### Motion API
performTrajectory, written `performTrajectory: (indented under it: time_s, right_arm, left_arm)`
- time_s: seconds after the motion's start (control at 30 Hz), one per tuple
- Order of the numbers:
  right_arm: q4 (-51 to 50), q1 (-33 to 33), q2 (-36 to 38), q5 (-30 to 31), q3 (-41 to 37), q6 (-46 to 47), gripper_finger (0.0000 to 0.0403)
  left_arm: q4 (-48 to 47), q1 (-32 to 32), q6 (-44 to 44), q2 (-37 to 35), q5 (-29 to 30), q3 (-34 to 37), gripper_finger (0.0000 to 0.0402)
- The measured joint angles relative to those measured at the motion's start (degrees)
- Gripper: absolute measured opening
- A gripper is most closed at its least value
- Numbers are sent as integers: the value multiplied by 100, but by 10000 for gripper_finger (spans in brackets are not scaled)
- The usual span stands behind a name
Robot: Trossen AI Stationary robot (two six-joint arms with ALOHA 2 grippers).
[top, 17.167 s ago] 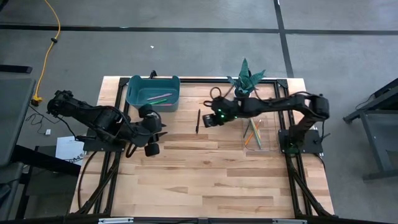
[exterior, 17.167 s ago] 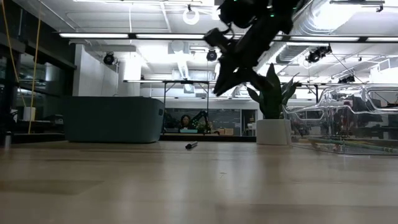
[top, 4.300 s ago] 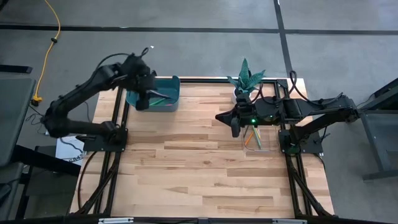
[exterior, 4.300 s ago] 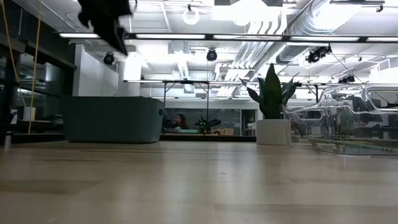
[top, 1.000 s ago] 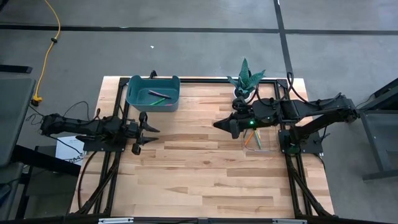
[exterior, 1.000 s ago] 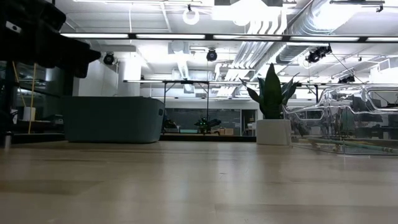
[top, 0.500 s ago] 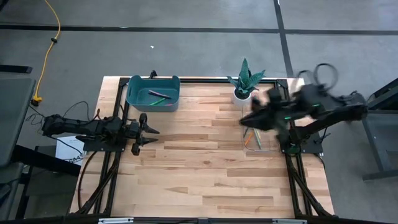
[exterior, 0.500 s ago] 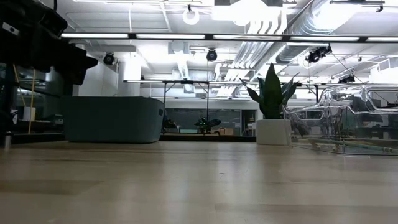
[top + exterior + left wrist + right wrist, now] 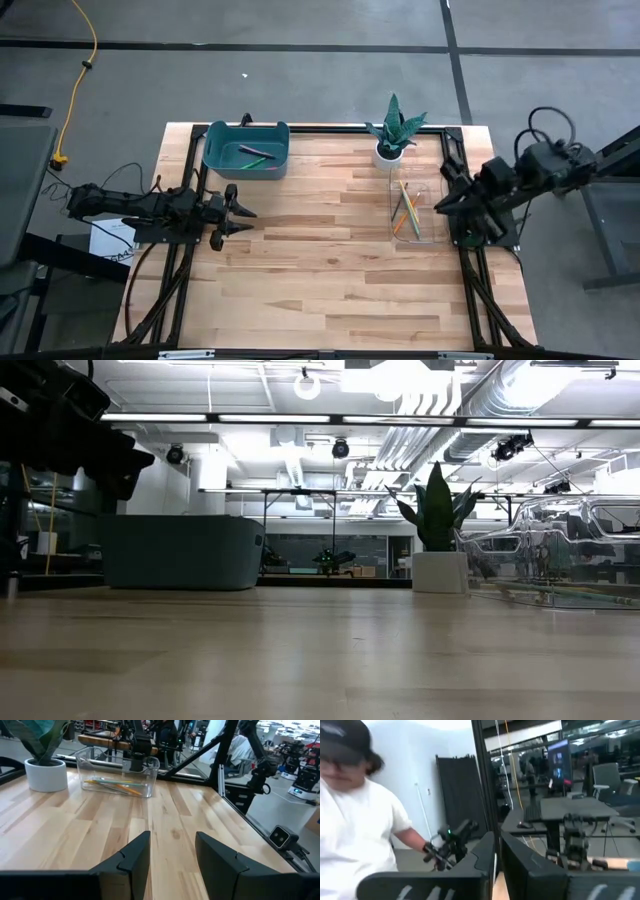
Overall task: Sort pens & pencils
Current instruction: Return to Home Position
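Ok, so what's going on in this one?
Nothing is being handled right now. The pens lie in the blue bin at the table's back left, and the pencils lie in the clear tray on the right. The left gripper sits open and empty at the table's left edge. The right gripper, fingers together and empty, is raised high over the table's right side, near the tray. The sorting looks finished.

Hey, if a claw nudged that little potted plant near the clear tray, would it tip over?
Pushed low, it would probably slide: the white pot looks squat and stands flat on the table. Its leaves rise well above the pot, so a push up high might topple it. The leaves themselves would likely bend.
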State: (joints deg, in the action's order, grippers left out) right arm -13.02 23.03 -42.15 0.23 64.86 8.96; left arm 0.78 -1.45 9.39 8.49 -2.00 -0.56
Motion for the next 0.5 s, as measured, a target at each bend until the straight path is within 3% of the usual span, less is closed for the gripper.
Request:
performTrajectory:
  time_s: [0.27, 0.5]
  right_arm:
    - [2177, 2, 1657, -291, -2598, 138, 22]
    - [3175, 1, 2658, -360, -4265, 522, 22]
  left_arm:
    - [2, 0, 2, 0, 2, 0, 145]
    - [2, -2, -7, 0, 4, 0, 145]
